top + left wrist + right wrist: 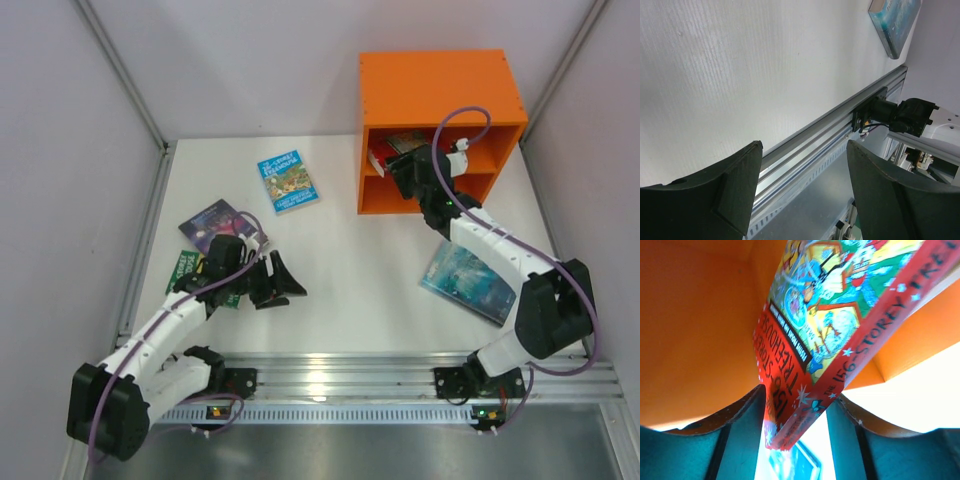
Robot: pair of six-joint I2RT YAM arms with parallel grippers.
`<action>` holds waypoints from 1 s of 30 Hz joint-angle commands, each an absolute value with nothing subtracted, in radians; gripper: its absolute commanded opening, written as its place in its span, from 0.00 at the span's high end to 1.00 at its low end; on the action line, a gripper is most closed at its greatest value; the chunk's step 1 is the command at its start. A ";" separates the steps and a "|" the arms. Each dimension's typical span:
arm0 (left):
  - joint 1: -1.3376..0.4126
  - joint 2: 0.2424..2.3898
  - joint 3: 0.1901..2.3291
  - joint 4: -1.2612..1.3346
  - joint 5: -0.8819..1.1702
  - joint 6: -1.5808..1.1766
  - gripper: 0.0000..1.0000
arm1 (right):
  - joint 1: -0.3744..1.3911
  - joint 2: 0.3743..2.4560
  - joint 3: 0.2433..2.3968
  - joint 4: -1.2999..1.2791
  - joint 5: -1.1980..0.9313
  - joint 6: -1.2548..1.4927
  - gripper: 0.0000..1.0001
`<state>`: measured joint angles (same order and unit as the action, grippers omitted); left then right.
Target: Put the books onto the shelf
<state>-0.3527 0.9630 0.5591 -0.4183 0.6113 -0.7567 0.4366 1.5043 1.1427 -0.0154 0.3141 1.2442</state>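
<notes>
The orange shelf [440, 90] stands at the back right. My right gripper [405, 172] reaches into its upper compartment. In the right wrist view the red-bordered book [840, 340] lies tilted between the fingers of that gripper [799, 395], inside the orange walls [700, 330]. The jaws stand wider than its spine, with light showing on both sides. On the table lie a light-blue book [288, 181], a dark purple book [215, 222], a green book [188, 270] partly under my left arm, and a teal-blue book [468, 282]. My left gripper [285, 285] is open and empty above the table.
The left wrist view has the open left gripper [805, 145] over the table's near edge, with the aluminium rail [815, 140] and the right arm's base [900, 112] beyond. The teal-blue book [895, 20] shows at the top right. Grey walls enclose the table.
</notes>
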 commanded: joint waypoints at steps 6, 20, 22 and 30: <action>-0.351 0.946 0.545 -0.377 0.606 -0.759 0.27 | 0.408 1.457 1.198 -0.150 0.195 1.126 0.45; -0.351 0.916 0.529 -0.373 0.601 -0.796 0.28 | 0.380 1.430 1.147 -0.084 0.189 1.120 0.61; -0.353 0.905 0.525 -0.377 0.600 -0.796 0.28 | 0.380 1.437 1.152 -0.054 0.173 1.140 0.64; -0.353 0.890 0.517 -0.387 0.598 -0.804 0.28 | 0.390 1.505 1.154 0.066 0.160 1.213 0.71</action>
<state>-0.3527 0.9096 0.5240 -0.4114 0.6067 -0.7967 0.3889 1.4818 1.1435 -0.0395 0.1619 1.1812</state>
